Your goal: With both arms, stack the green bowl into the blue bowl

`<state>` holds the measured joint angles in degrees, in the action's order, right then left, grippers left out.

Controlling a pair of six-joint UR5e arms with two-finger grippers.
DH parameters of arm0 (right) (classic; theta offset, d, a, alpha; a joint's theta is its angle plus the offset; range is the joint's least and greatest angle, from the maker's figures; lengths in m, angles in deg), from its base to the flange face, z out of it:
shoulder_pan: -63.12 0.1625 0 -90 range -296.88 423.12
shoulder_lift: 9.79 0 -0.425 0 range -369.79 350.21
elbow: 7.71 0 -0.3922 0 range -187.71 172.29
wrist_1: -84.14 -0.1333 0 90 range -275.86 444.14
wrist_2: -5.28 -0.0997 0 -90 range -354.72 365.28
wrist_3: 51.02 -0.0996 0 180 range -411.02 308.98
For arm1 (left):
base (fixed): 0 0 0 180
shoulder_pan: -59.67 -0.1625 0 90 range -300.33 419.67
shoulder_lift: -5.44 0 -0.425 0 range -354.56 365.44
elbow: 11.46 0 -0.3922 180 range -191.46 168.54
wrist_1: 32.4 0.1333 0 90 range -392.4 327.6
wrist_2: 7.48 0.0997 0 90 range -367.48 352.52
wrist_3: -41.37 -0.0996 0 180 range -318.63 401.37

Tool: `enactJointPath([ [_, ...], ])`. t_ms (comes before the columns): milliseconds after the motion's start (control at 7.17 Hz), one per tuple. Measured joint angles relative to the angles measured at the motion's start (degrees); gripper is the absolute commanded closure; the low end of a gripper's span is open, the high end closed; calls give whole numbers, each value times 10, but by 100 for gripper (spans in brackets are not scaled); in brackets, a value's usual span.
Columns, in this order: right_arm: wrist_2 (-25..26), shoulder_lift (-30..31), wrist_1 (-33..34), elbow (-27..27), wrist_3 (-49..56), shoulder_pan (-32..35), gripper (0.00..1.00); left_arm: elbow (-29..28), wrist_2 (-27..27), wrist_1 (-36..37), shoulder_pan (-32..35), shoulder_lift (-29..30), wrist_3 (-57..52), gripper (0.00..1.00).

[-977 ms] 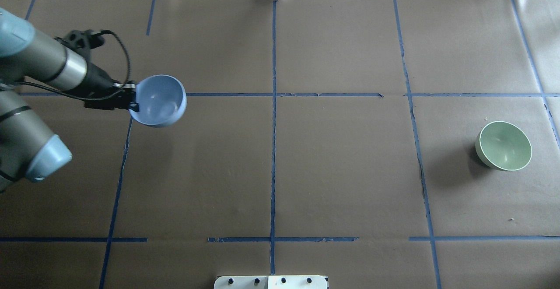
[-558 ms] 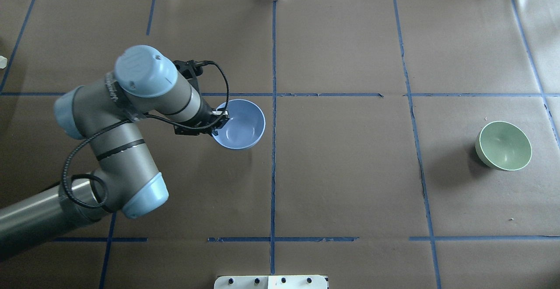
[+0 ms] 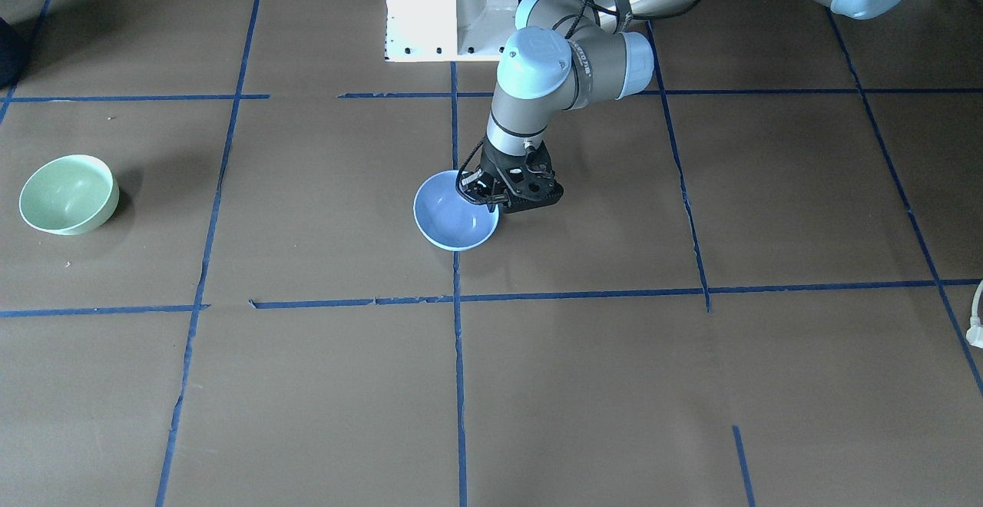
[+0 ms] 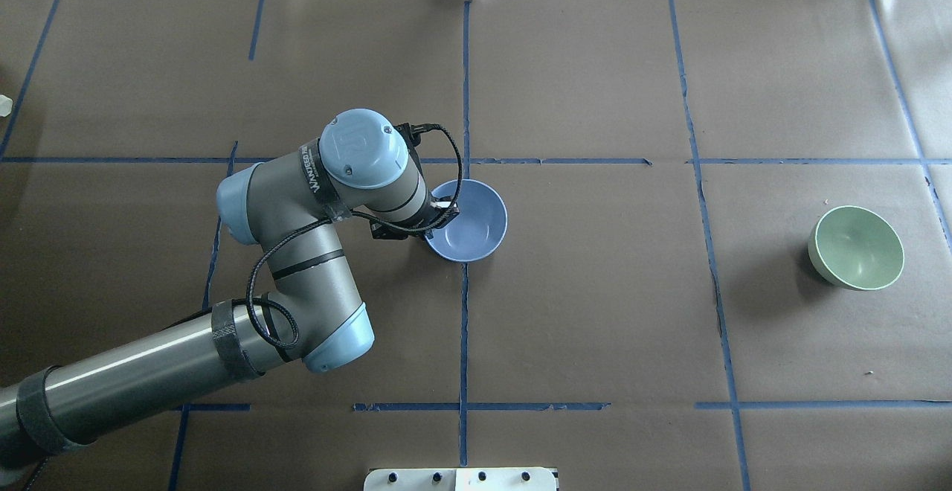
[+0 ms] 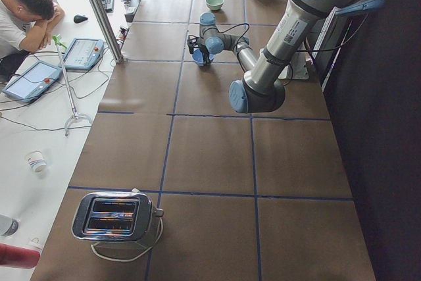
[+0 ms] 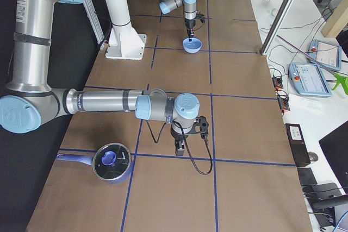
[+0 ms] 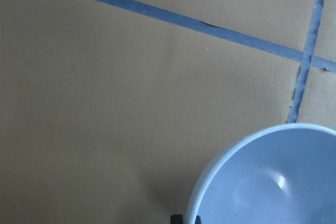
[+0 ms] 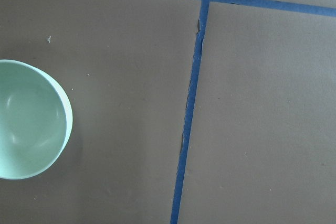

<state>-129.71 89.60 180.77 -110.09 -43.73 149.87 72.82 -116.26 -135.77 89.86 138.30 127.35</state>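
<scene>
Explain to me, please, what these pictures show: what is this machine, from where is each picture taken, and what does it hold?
This is a robot with a left arm and a right arm, jointed metal, at a brown table marked with blue tape. Each arm ends in a pincer. Four fixed cameras look from above, from the front and from each table end; two sit on the wrists and look down past the pincers. The left pincer is closed on the rim of the blue bowl near the table's middle. The green bowl stands alone, far to the robot's right. The right pincer hovers near it; whether it is open, I cannot tell. A toaster and a lidded pot stand at the table's ends.
</scene>
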Motion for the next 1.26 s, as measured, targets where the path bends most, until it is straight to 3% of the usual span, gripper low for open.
enactJointPath([
  [140, 0, 0, 0, 0, 0, 0, 0, -2, 0, -3, -1, 0, 0, 1],
  [558, 1, -3, 0, 1, 0, -1, 0, 33, -10, 4, 9, -6, -5, 0],
  [837, 1, -11, 0, 2, -8, -4, 0, 91, -80, 23, 58, -50, -51, 0],
  [1256, -6, -38, 0, -1, -19, -21, 0, 180, -150, 77, 185, -211, -354, 0],
])
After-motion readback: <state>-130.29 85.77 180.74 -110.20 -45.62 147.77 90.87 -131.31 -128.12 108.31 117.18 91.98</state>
